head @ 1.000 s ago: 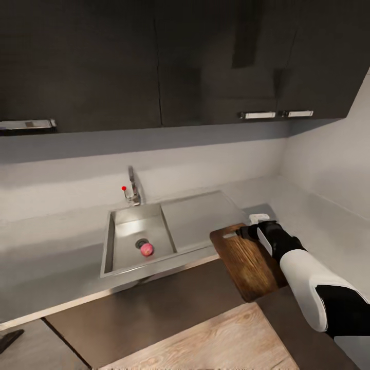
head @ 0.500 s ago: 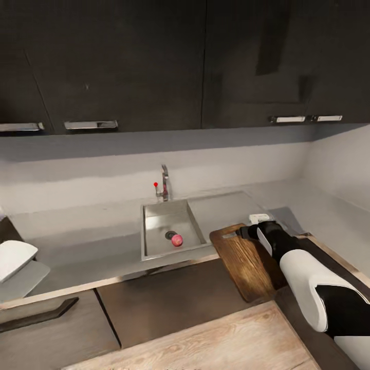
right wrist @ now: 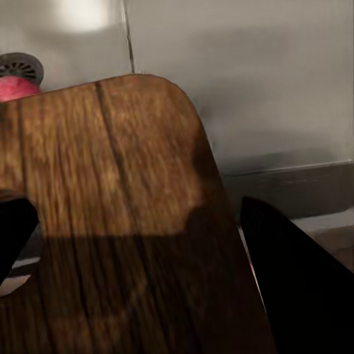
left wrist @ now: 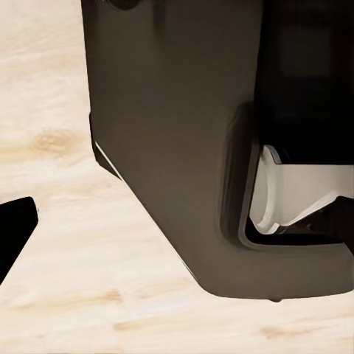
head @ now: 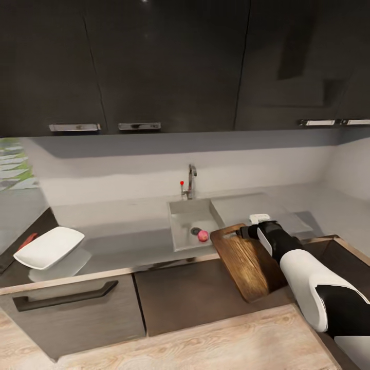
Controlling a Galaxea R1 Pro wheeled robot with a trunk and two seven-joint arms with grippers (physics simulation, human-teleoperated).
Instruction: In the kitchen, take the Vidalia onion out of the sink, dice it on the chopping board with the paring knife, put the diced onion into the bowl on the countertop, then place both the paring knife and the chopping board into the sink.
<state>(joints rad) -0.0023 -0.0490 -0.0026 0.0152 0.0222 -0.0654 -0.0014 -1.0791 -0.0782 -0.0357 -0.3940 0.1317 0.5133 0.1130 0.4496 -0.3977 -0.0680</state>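
Looking down from my head camera, I see the countertop run from nine o'clock to three o'clock under dark wall cabinets, its far left end cut off by the frame. The whole picture has slid right over the last second: that is my whole body turning, not the things moving, and it has brought the white bowl into sight at eight o'clock, tilted on the counter edge, with a red object just beside it, too small to identify. The sink sits near the centre, its chrome tap at twelve o'clock of the basin, and the pink Vidalia onion lies beside the drain; in my right wrist view the onion is half hidden behind the board.

The chopping board is gripped at its upper edge by my right pincer, fingers wide apart on it, just as a second ago. Its long axis runs from about eleven o'clock to five o'clock, the far end overlapping the sink's front corner, the near end hanging over the dark base cabinets. Where the handle slot lies I cannot tell.

My left pincer shows as one dark fingertip over pale wood floor; how far open it is I cannot tell.
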